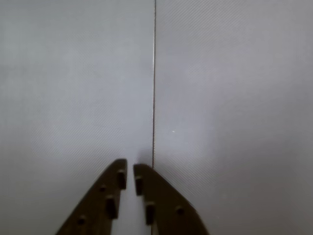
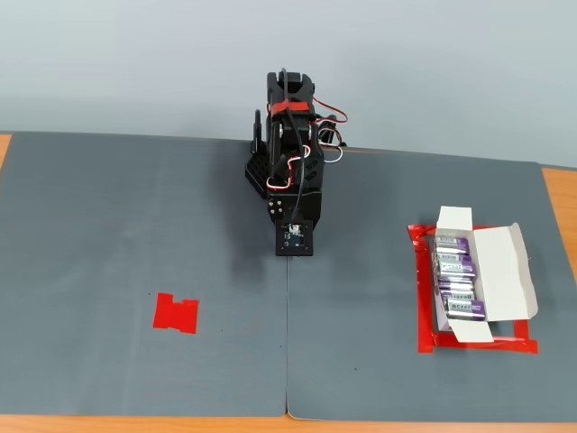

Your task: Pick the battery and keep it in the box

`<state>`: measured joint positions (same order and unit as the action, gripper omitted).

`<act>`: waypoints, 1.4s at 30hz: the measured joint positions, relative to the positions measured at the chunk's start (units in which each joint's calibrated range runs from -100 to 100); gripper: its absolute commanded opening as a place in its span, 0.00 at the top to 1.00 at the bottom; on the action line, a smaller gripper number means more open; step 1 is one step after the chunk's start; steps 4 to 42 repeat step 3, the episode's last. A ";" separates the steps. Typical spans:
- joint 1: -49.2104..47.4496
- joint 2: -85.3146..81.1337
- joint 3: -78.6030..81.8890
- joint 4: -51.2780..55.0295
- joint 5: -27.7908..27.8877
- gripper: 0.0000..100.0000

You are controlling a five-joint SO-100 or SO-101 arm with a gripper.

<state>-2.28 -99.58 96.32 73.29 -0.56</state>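
In the wrist view my gripper point(image 1: 130, 164) is shut and empty, its two dark fingers close together over the bare grey mat, next to the mat seam point(image 1: 154, 88). In the fixed view the arm point(image 2: 290, 171) is folded back at the far middle of the mat. The white box point(image 2: 505, 271) lies open at the right with its flaps spread. Several purple and silver batteries point(image 2: 455, 275) lie in a row inside it. No battery shows on the mat outside the box.
A red tape rectangle point(image 2: 423, 298) frames the box. A flat red tape patch point(image 2: 176, 313) lies on the left of the grey mat point(image 2: 135, 225). The wooden table edge point(image 2: 559, 198) shows at the right.
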 measured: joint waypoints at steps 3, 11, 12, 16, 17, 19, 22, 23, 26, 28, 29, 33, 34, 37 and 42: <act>0.00 0.00 0.00 0.00 0.00 0.98; 0.00 0.00 0.00 0.00 0.00 0.98; 0.00 0.00 0.00 0.00 0.00 0.98; 0.00 0.00 0.00 0.00 0.00 0.98; 0.00 0.00 0.00 0.00 0.00 0.98; 0.00 0.00 0.00 0.00 0.00 0.98; 0.00 0.00 0.00 0.00 0.00 0.98; 0.00 0.00 0.00 0.00 0.00 0.98; 0.00 0.00 0.00 0.00 0.00 0.98; 0.00 0.00 0.00 0.00 0.00 0.98; 0.00 0.00 0.00 0.00 0.00 0.98; 0.00 0.00 0.00 0.00 0.00 0.98; 0.00 0.00 0.00 0.00 0.00 0.98; 0.00 0.00 0.00 0.00 0.00 0.98; 0.00 0.00 0.00 0.00 0.00 0.98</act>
